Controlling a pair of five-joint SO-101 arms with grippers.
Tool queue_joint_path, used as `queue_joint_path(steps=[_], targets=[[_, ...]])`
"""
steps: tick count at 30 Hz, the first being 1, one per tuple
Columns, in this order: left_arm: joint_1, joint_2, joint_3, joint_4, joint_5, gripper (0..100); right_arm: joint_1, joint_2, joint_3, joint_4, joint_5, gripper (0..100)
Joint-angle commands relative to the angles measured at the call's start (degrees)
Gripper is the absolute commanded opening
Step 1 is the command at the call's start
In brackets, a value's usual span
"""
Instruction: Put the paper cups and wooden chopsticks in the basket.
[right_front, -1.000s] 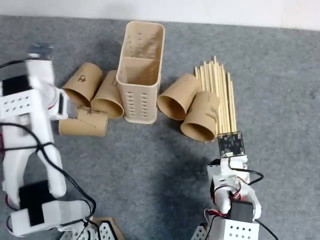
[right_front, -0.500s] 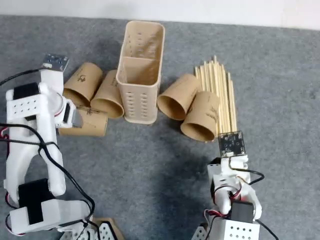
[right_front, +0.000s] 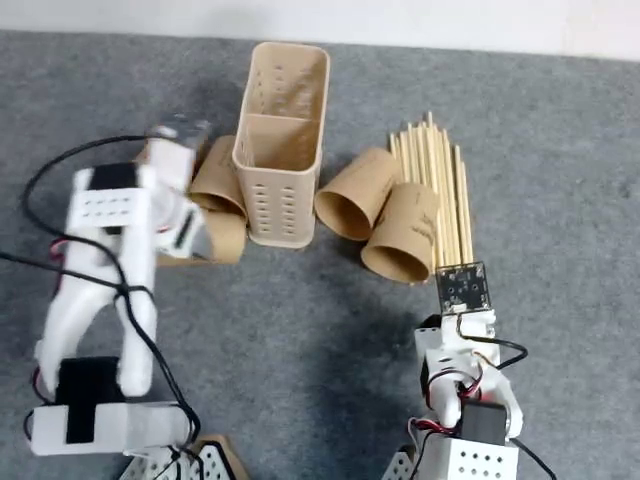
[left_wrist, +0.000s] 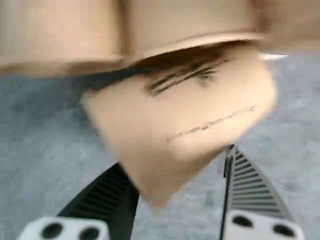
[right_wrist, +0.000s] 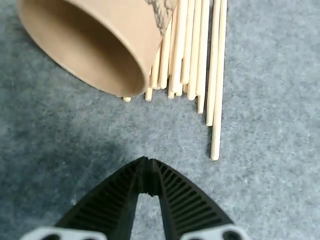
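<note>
Surface: a grey, felt-like mat (right_front: 300, 330) covers the table; a pale strip of room (right_front: 400, 18) runs along its far edge. A beige perforated plastic basket (right_front: 282, 140) with two compartments stands upright at the centre, with no cup or chopstick in it. Right of it, two brown paper cups (right_front: 355, 193) lie on their sides, the nearer one (right_wrist: 90, 40) resting over the bundle of pale wooden chopsticks (right_front: 445, 190). Another cup (right_front: 218, 180) lies against the basket's left wall. The left gripper (left_wrist: 177, 160) has its jaws wide apart, with the edge of a tipped brown paper cup (left_wrist: 185, 115) between them; whether they touch it cannot be told. The right gripper (right_wrist: 148, 170) hangs just short of the chopstick ends, jaws pressed together and empty. Compared with a second ago, the white left arm (right_front: 110, 260) has swung toward the basket, and the tipped cup (right_front: 228, 235) has shifted with it, now lying just beside the basket. The right arm (right_front: 465, 400) has not moved.
</note>
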Motion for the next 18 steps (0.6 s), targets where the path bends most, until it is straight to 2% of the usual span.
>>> queue_joint_path(steps=[1,4,9,14,18], targets=[[5.7,-0.9,-4.9,3.2,-0.3,27,-0.4,-0.4,3.3,-1.1,0.6,1.0],[8.7,-0.9,-8.5,4.8,-0.3,24,-0.4,-0.4,3.3,-1.1,0.6,1.0],[13.5,-0.5,-11.6,7.2,-0.6,9,-0.4,-0.4,3.3,-1.1,0.6,1.0],[14.0,-0.3,-11.3,8.9,-0.7,0,-0.3,-0.4,3.3,-1.1,0.6,1.0],[14.0,-0.2,-11.1,11.1,-3.5,0,-0.3,-0.4,3.3,-1.1,0.6,1.0]])
